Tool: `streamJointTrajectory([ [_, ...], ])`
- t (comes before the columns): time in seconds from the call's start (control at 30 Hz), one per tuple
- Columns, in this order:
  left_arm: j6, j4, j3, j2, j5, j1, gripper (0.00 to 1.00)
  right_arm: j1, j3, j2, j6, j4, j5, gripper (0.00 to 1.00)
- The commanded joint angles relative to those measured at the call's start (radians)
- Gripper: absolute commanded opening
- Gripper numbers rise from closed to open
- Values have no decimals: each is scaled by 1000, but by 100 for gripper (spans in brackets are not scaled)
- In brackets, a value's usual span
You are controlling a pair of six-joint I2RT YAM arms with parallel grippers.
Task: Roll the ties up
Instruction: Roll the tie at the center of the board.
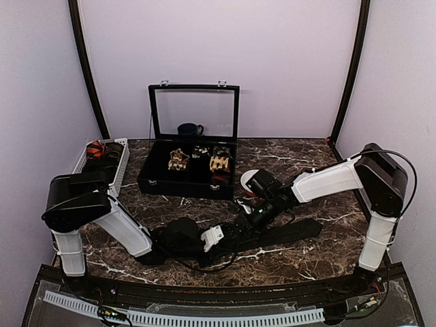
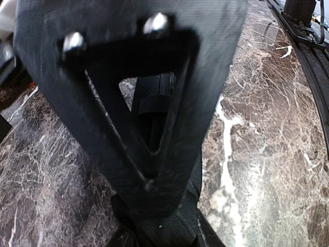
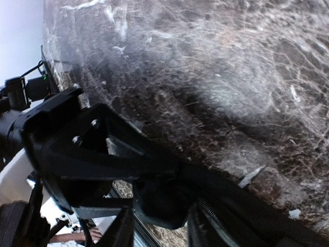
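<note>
necktie (image 1: 289,231) in plain black lies stretched across the marble surface (image 1: 334,262) between my arms. my right hand (image 1: 248,219) pinches a bunched bit of it. my left hand (image 1: 206,241) sits over the other end; grip i cannot tell.

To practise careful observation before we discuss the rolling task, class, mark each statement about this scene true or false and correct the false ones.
1. The black case has its glass lid standing open. True.
2. A white basket sits at the right. False: the white basket is at the left.
3. A black tie lies on the marble table in front of the case. True.
4. The case holds nothing. False: rolled ties sit in its compartments.
</note>
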Motion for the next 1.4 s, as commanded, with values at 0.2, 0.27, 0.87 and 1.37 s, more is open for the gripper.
streamJointTrajectory([
  [0.2,6,-182,-19,12,-21,-8,30,21,36,70,-15,-68,56,3],
  [0.27,-3,-177,-21,7,-21,-8,35,18,18,72,-32,-64,55,0],
  [0.87,-126,347,-125,97,87,-8,69,-105,-236,132,-174,145,51,0],
  [1.37,-153,424,-36,234,53,-8,53,-115,-229,197,-217,131,79,0],
])
